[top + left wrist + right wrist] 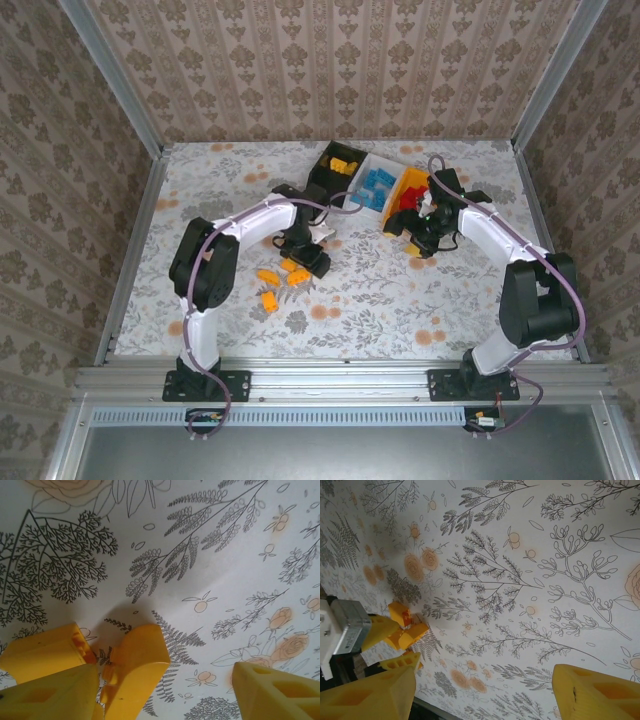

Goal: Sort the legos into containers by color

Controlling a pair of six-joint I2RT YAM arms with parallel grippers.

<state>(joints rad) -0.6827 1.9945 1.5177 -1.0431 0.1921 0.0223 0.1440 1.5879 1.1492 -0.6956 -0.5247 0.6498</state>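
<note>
Left gripper (165, 675): fingers apart, nothing clamped. One orange-yellow lego (136, 667) lies between them (hugging one finger), another lego (45, 647) just outside. Right gripper (486, 665): fingers apart over flowered table (520, 555). Containers (322, 172) stand beyond both.

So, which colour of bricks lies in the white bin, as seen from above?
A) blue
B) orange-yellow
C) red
A: in the top view the white bin holds blue bricks and no other colour.
</note>
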